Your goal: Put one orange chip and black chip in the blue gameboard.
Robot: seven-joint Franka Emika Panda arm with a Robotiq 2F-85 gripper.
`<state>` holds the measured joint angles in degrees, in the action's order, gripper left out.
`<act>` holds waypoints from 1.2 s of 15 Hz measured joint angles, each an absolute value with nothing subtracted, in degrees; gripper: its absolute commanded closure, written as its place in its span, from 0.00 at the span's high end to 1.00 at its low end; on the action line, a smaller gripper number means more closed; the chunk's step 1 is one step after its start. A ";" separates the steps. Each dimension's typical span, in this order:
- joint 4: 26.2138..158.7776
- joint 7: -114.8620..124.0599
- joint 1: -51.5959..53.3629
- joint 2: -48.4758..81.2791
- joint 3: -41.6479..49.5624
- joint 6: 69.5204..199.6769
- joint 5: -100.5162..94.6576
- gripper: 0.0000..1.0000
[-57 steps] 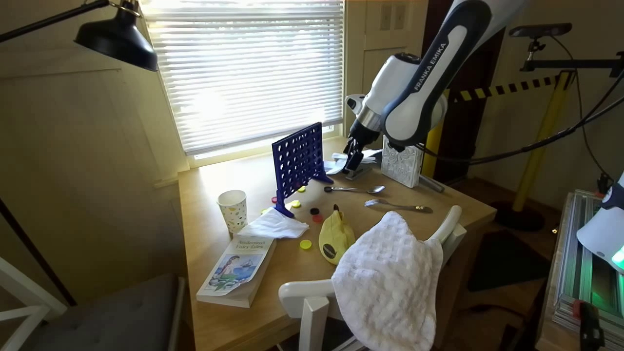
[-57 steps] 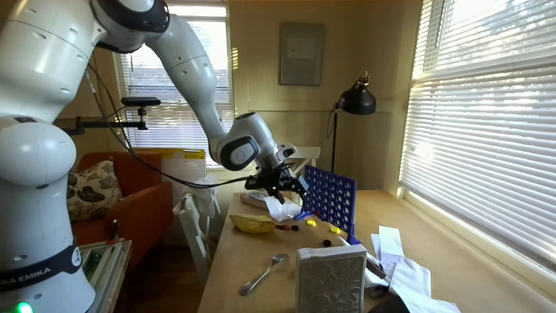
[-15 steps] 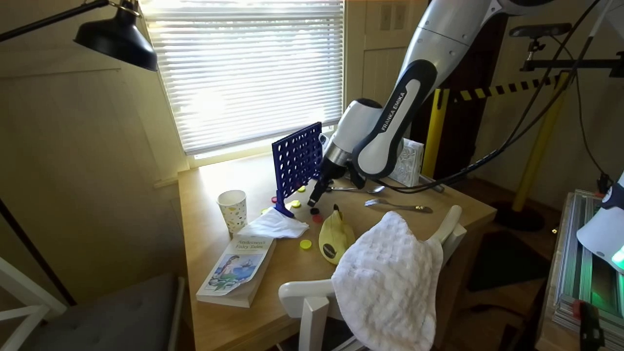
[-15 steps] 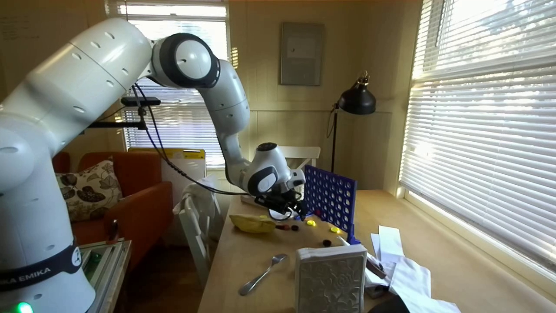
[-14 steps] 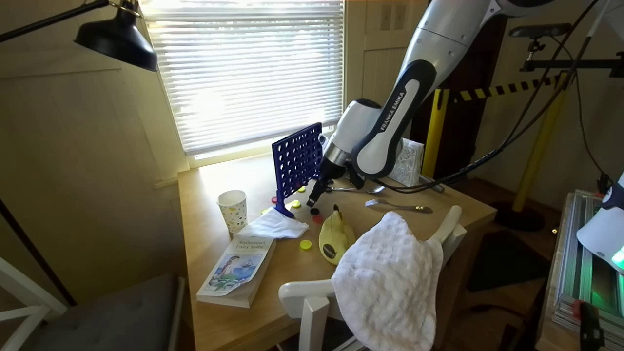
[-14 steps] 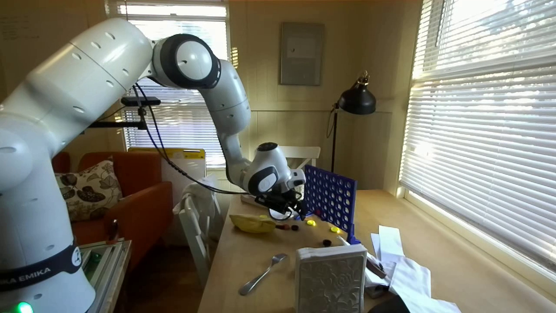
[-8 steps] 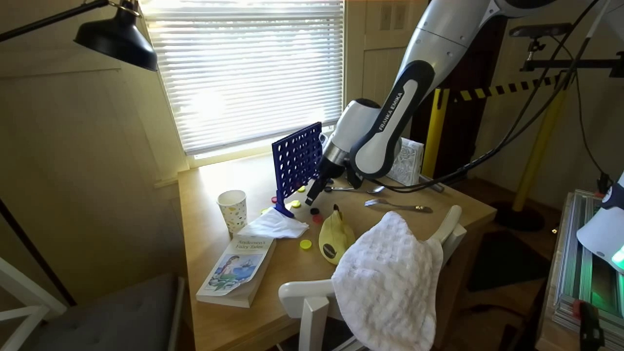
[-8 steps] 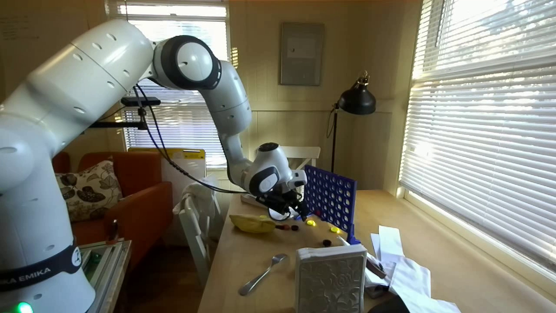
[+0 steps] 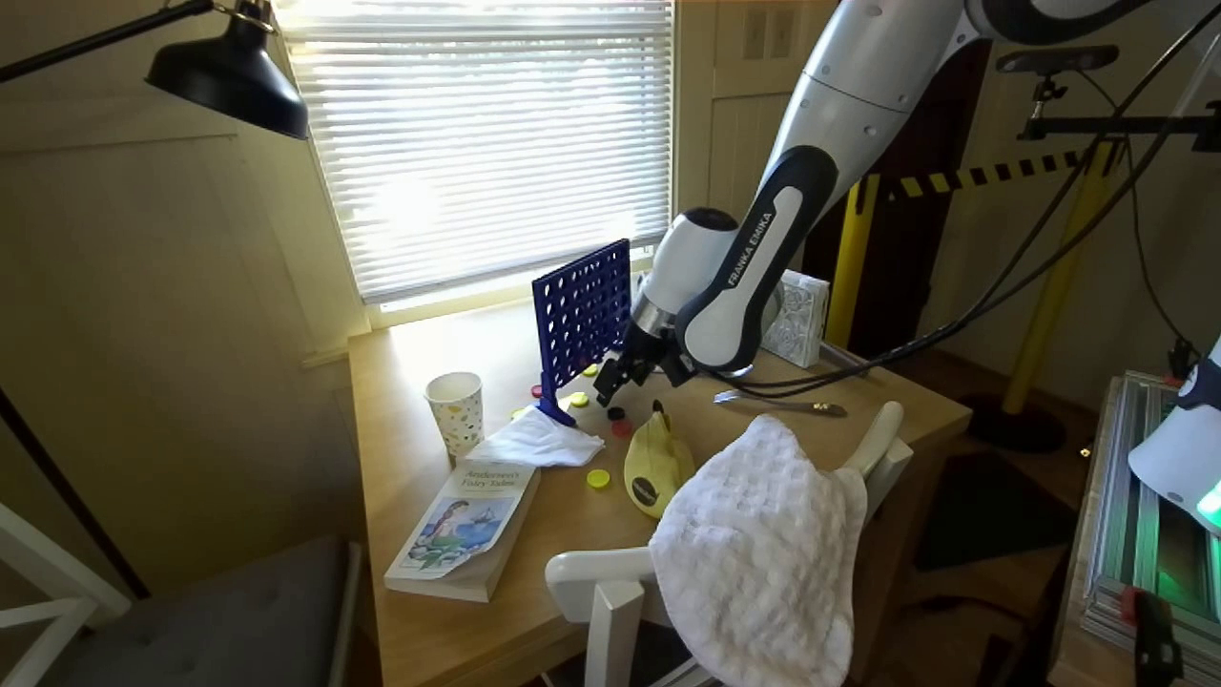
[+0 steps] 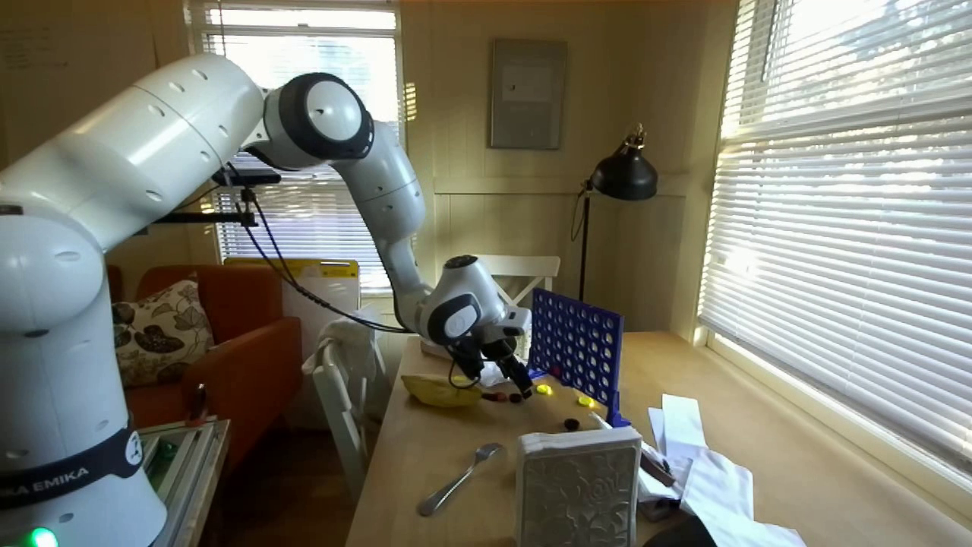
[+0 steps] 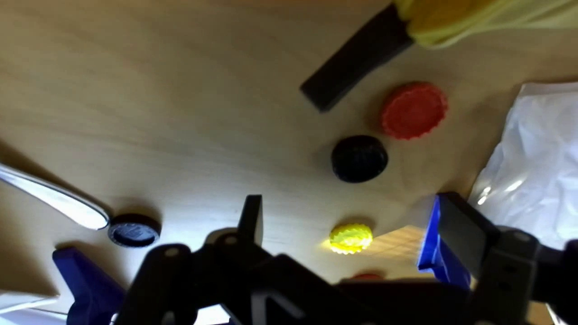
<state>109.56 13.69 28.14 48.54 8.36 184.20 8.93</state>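
The blue gameboard (image 9: 543, 334) stands upright on the table in both exterior views (image 10: 619, 357). Its feet show in the wrist view (image 11: 92, 289). A red-orange chip (image 11: 414, 110) lies flat beside a black chip (image 11: 359, 159), also in both exterior views (image 9: 621, 428). A second black chip (image 11: 134, 230) lies by a spoon handle and shows in an exterior view (image 10: 571, 425). My gripper (image 11: 351, 197) is open and empty, above the table in front of the board. A yellow chip (image 11: 351, 238) appears between its fingers, lower down on the table. Another red chip (image 11: 368, 275) is mostly hidden by the gripper.
A yellow banana (image 9: 658, 463) lies close to the red-orange chip, its dark stem (image 11: 356, 58) pointing at the chips. White tissue (image 9: 539, 439), a cup (image 9: 455, 412) and a book (image 9: 465, 530) lie beyond. A white box (image 10: 579, 486) and a fork (image 10: 461, 479) are near.
Over the last seconds the arm moved low beside the board, near the chips. In the last half second the gripper has tilted and come slightly lower. The chips on the table have not visibly moved.
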 measured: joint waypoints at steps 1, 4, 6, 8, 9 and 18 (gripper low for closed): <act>109.05 14.82 28.67 49.01 8.43 183.90 9.15 1.00; 107.33 16.88 29.41 50.22 8.47 182.57 9.22 1.00; 106.16 17.50 29.52 50.71 8.50 181.29 9.23 1.00; 105.23 17.73 29.52 50.91 8.64 179.77 9.22 0.91; 104.81 17.76 29.52 50.96 8.72 178.93 9.22 0.86; 101.24 18.56 30.11 52.42 9.63 173.79 8.92 0.81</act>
<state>101.24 18.56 30.11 52.42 9.63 173.79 8.92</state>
